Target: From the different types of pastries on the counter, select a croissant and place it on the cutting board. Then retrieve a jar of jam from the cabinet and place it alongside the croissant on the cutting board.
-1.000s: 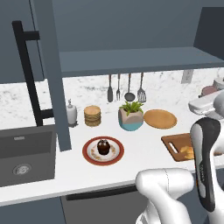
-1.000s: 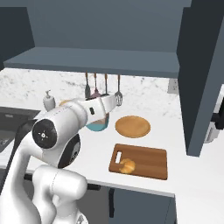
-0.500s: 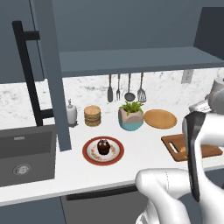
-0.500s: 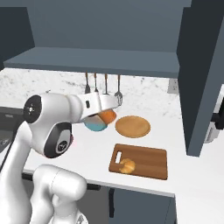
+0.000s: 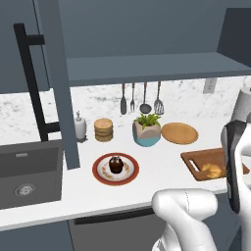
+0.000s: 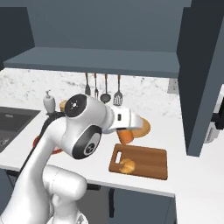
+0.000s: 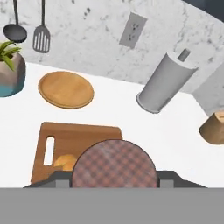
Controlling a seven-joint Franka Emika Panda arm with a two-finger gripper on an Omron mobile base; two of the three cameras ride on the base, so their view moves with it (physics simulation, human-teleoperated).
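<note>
Between the jaws, the jar of jam (image 7: 114, 162) hides the finger tips and part of the croissant (image 7: 65, 162) and cutting board (image 7: 83, 140) beyond, while the robot's arm covers the board's right end in the left base view.

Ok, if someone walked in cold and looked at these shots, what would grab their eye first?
Probably the jar of jam, orange-brown, held in the gripper above the counter just beyond the cutting board; in the hand view its checkered lid looms large. Next, the golden croissant lying on the board near the slot handle, and the chocolate cupcake on its red-rimmed plate.
</note>
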